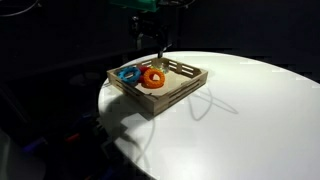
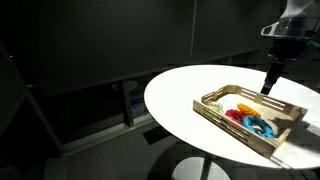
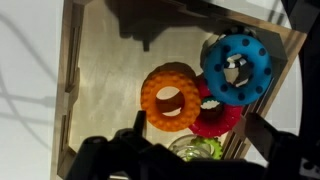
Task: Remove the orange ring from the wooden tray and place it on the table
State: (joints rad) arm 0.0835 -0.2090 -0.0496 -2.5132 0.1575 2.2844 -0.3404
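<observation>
- Currently the end effector (image 3: 197, 135) hangs above the wooden tray (image 3: 68, 70) with its fingers spread wide and nothing between them, so the approach looks like the step in hand.
- The orange ring (image 3: 170, 97) lies tilted near the middle of the tray, against the red ring (image 3: 218, 122). The blue ring (image 3: 237, 68) rests partly on the red one.
- The free side is the best place to grip — the part of the orange rim away from the red ring — with one finger through the hole and one outside.
- A straight descent is safest, since a slanted one could nudge the two rings beside it.
- After a gentle squeeze, the ring should rise clear of the tray's low wall before it travels to the bare desk (image 1: 250, 100).
- A green thing (image 3: 195, 150) sits near the tray's edge — I cannot tell what it is.
</observation>
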